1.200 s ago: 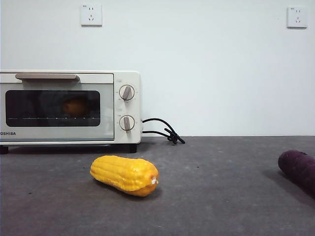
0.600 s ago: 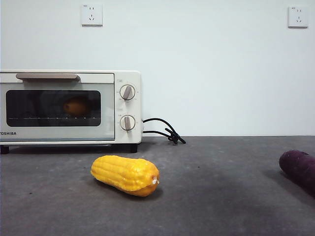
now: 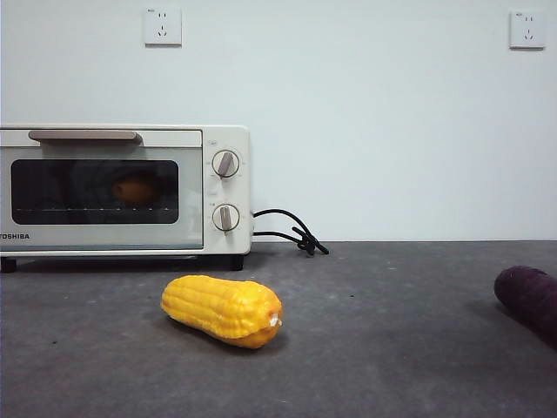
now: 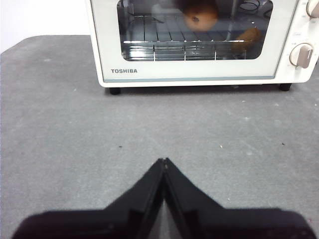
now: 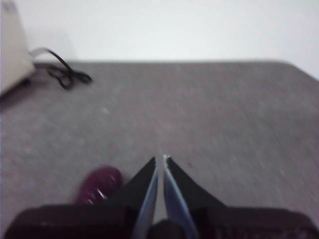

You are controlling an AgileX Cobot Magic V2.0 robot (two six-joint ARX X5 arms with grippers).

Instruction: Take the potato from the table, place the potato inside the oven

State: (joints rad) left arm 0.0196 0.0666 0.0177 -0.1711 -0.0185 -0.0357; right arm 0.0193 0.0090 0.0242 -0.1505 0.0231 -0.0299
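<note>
The orange-brown potato (image 3: 135,189) lies inside the cream-white oven (image 3: 218,139), on its rack behind the closed dark glass door; the left wrist view shows the potato (image 4: 200,14) through the glass too. My left gripper (image 4: 163,160) is shut and empty, hovering over the grey table (image 4: 75,129) well back from the oven (image 4: 194,72). My right gripper (image 5: 160,158) is shut and empty above the table (image 5: 224,114), far from the oven. Neither arm shows in the front view.
A yellow corn cob (image 3: 222,310) lies on the table in front of the oven. A dark purple sweet potato (image 3: 528,298) sits at the right edge, and the sweet potato (image 5: 98,185) lies beside my right gripper. The oven's black cord (image 3: 290,232) trails behind.
</note>
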